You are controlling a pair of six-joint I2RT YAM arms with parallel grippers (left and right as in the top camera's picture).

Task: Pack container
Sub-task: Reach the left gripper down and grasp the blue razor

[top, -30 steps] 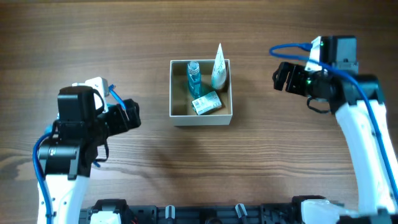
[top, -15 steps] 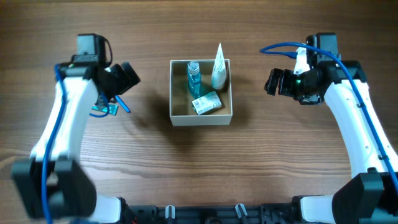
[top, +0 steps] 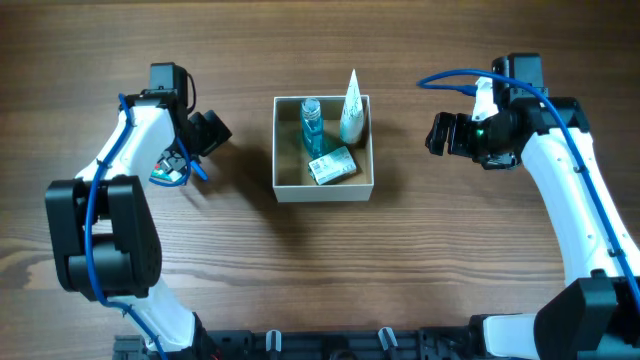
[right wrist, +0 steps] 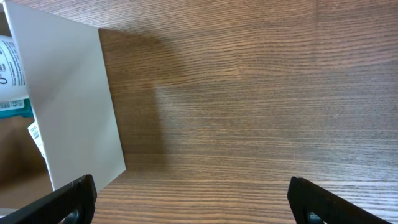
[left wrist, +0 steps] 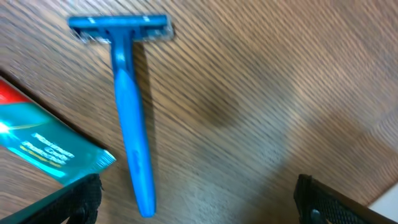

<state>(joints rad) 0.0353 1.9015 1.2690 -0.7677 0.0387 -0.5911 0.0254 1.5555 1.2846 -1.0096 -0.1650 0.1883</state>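
Observation:
The container (top: 282,182), a square white-walled box with a tan inside, stands at the table's middle and holds a blue bottle (top: 312,122), a white tube (top: 351,105) and a small teal packet (top: 331,165). A blue razor (left wrist: 130,118) and a teal and red sachet (left wrist: 43,140) lie on the table left of the box; in the overhead view they show at the left arm (top: 172,170). My left gripper (left wrist: 196,202) is open and empty just above the razor's handle end. My right gripper (right wrist: 193,199) is open and empty right of the container wall (right wrist: 74,106).
The wooden table (top: 320,260) spreads around the box. The left arm (top: 130,160) reaches along the left side and the right arm (top: 570,200) along the right side.
The left arm has swung from the near left up toward the razor and sachet, turning its gripper over them. The right arm shifted slightly left, then stayed still.

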